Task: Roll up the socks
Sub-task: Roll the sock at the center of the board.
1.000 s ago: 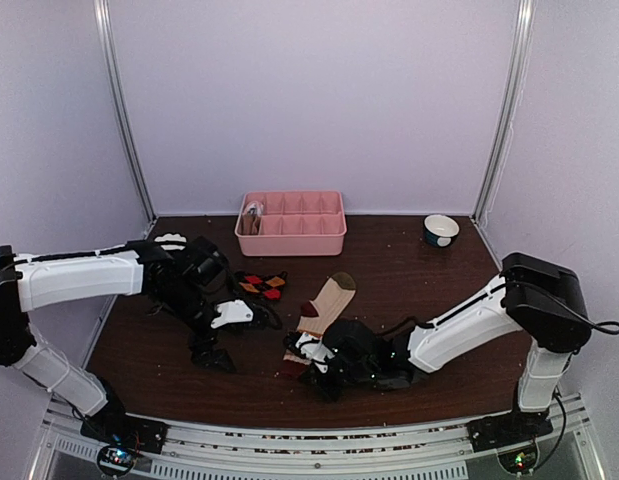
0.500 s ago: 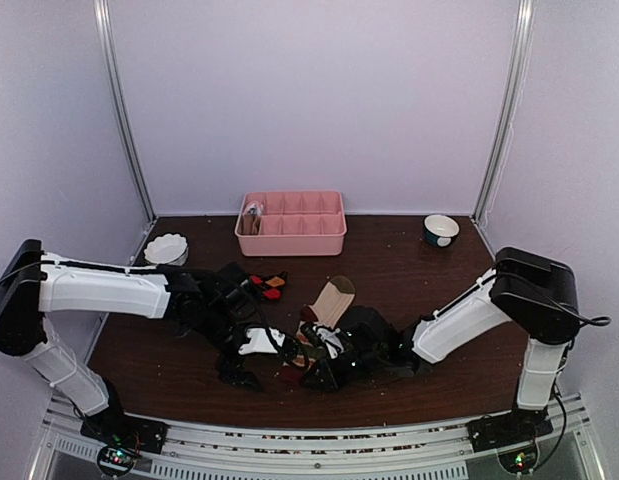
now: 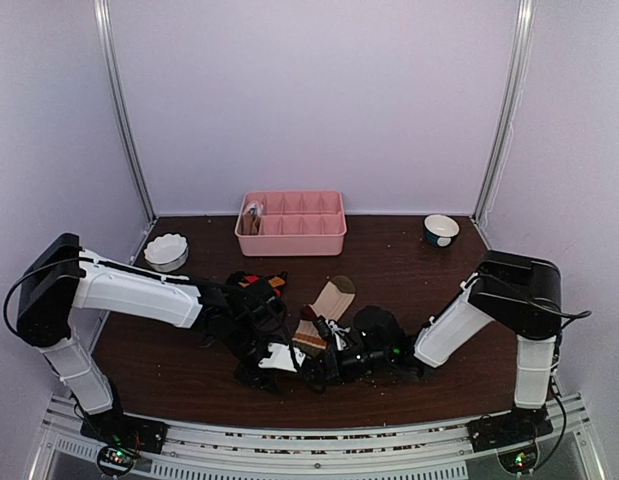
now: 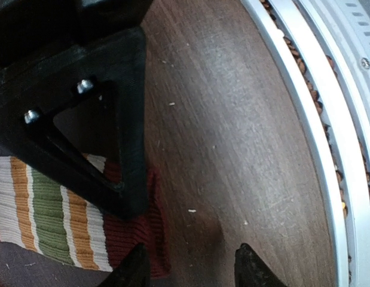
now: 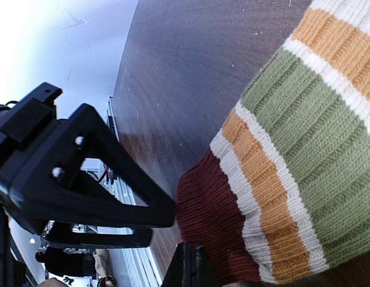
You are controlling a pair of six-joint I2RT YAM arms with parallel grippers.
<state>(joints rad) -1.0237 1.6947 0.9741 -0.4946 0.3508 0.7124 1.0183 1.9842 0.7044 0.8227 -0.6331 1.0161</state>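
Your right gripper (image 5: pixel 190 266) is pinching the dark red end of the striped sock (image 5: pixel 292 149), and its fingertips are nearly together. Your left gripper (image 4: pixel 190 270) is standing wide open just beside it. One of its fingertips is at the same red edge and the other is over the bare table (image 4: pixel 232 119). The striped sock is lying at the near middle of the table, between both claws. Its cream foot (image 3: pixel 331 298) is lying just behind them, and the black patched socks (image 3: pixel 261 283) are lying farther left.

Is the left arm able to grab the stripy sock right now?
Probably yes. The left fingers are open right at the striped sock's dark red end; only the right arm's finger crowds that spot.
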